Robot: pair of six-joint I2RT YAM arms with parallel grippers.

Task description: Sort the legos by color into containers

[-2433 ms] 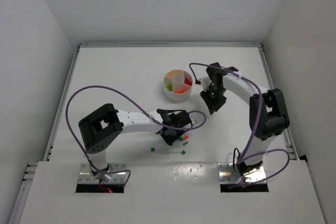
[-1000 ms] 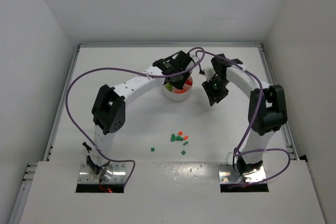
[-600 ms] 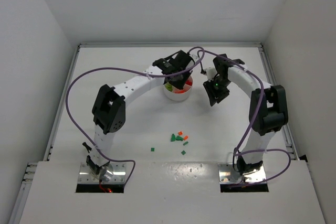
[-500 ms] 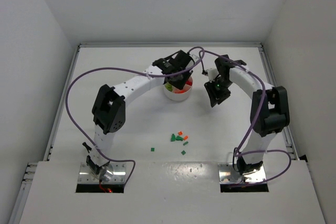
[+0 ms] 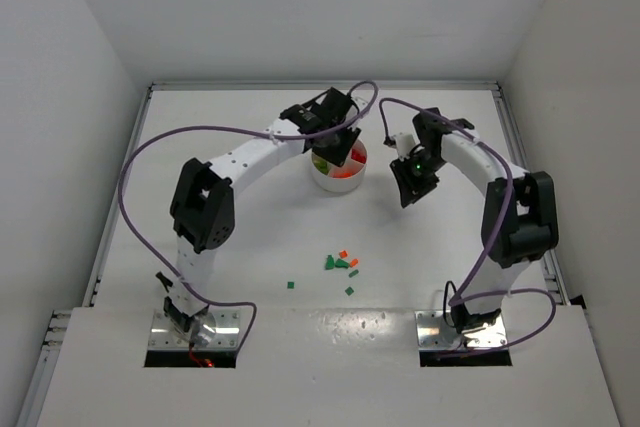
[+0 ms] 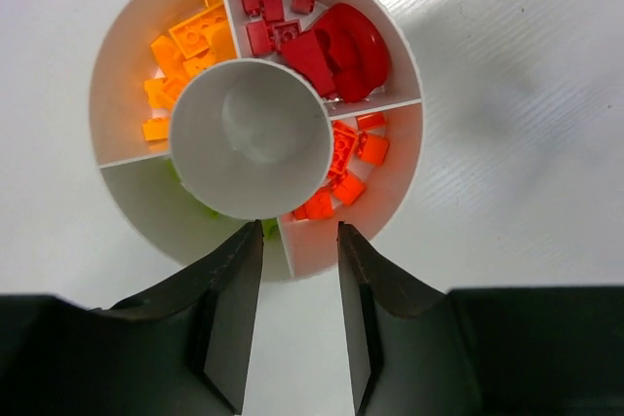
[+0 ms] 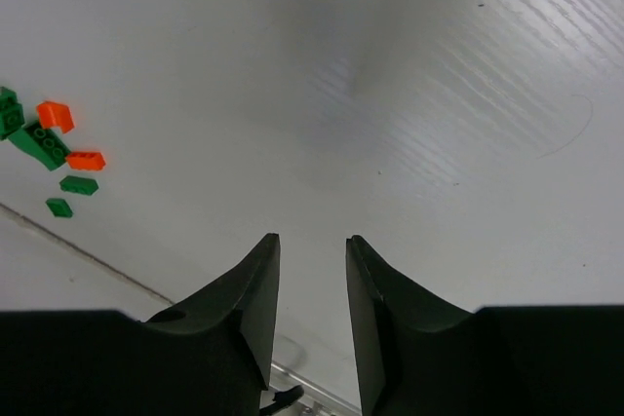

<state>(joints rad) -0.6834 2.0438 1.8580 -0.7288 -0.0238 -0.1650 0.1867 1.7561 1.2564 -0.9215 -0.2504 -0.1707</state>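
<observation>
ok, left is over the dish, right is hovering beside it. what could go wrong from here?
1. The left gripper hangs open across the divider between the green and orange wedges of the dish; a brick dropped there could land in either.
2. The loose bricks lie bunched, green beside orange; one pinch may take both colours.
3. The right gripper hovers open near the dish; the two could clash.

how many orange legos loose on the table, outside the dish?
2. Both lie in the loose cluster on the table, near its front middle: first orange lego and second orange lego, beside a green lego. The arms may hide more.
</observation>
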